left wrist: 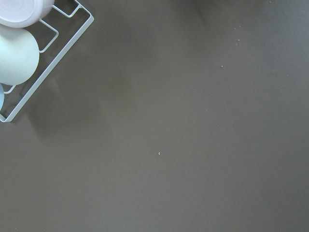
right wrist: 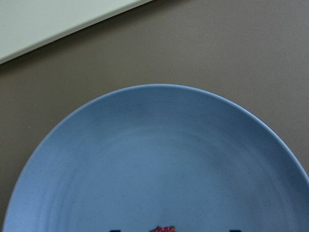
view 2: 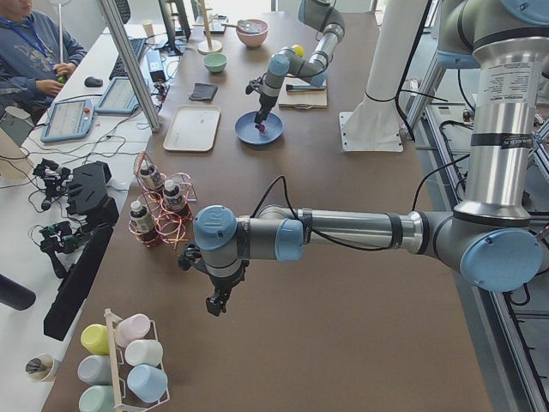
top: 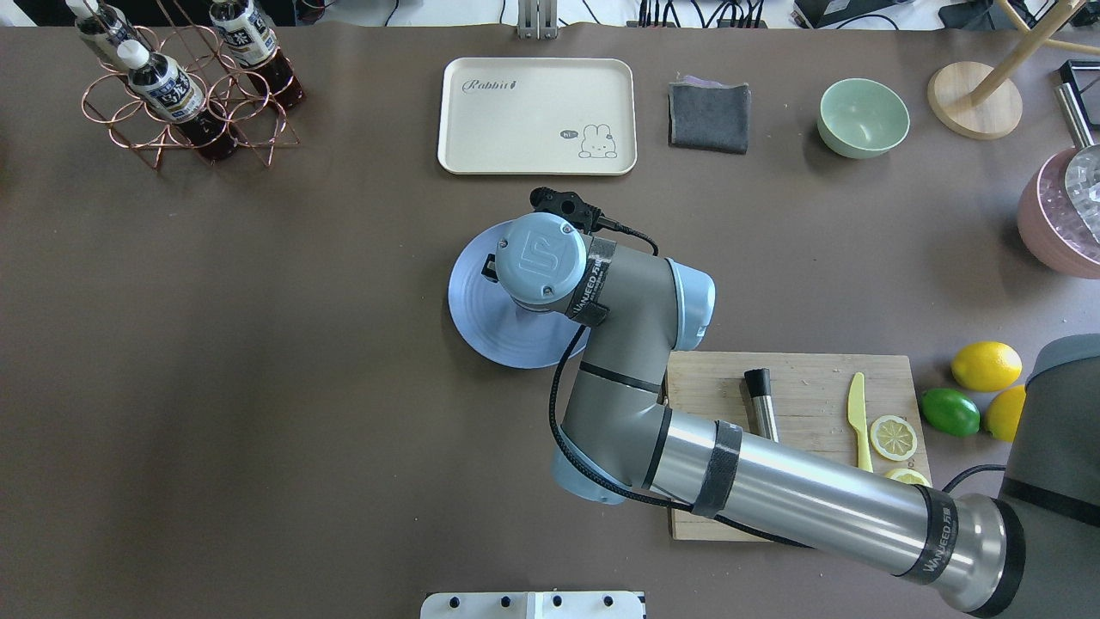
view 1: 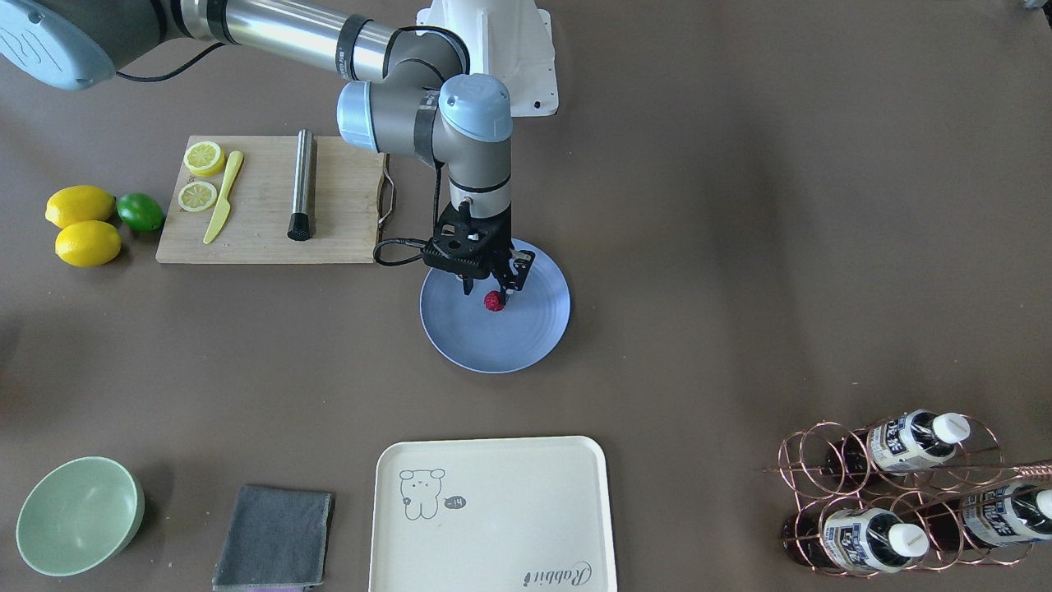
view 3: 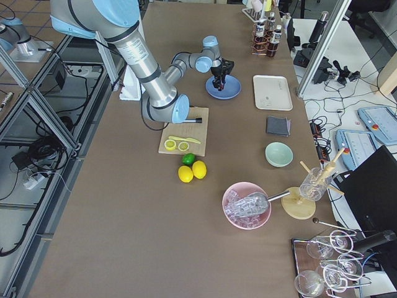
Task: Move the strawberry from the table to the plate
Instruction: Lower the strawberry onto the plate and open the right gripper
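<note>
The strawberry [view 1: 493, 301] is small and dark red and lies on the periwinkle-blue plate [view 1: 526, 337] near its middle. My right gripper [view 1: 487, 289] hangs straight down over it, open, with a finger on either side and a wide gap between them. In the right wrist view the strawberry [right wrist: 164, 229] peeks in at the bottom edge on the plate [right wrist: 154, 145], between two dark fingertips. The overhead view hides the fruit under the right wrist. My left gripper [view 2: 218, 304] hovers over bare table [left wrist: 193, 145] far from the plate, and I cannot tell whether it is open or shut.
A wooden cutting board [view 1: 263, 205] with lemon slices, a yellow knife and a metal cylinder lies beside the plate. Two lemons [view 1: 82, 226] and a lime [view 1: 140, 211] sit past it. A cream tray [view 1: 493, 510], grey cloth [view 1: 275, 538], green bowl [view 1: 78, 514] and bottle rack [view 1: 896, 493] line the far edge.
</note>
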You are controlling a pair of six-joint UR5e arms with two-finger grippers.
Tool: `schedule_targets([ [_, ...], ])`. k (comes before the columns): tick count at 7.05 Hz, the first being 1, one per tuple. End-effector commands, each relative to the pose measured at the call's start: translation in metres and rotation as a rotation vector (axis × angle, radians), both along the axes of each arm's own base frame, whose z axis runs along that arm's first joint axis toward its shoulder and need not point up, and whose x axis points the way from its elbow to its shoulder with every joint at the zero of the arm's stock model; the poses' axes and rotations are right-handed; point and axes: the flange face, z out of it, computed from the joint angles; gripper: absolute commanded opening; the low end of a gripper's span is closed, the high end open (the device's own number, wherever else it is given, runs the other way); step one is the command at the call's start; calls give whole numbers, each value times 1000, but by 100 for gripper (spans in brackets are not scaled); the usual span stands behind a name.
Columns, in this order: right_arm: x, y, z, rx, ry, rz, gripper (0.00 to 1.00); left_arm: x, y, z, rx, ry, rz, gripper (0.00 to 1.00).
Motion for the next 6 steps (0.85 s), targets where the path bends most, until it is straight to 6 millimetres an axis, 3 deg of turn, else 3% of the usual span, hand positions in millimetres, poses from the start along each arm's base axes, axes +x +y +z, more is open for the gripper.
schedule_targets([
  [1,31,-33,-6,-17,-19,-6,100,0,0,0,2,-1,0,98],
  [2,62,-65,-1,-28,-23,-31,100,-1,0,0,3,-1,0,98],
  [3,105,-104,15,-35,-20,-54,100,-1,1,0,3,-1,0,98],
  [4,161,-140,44,-33,5,-116,100,-1,1,2,-2,-1,0,98],
  [5,246,-167,83,-18,72,-211,100,-1,1,2,-2,-1,0,98],
  [6,338,-172,135,48,153,-314,100,-1,2,3,-5,-1,0,98],
])
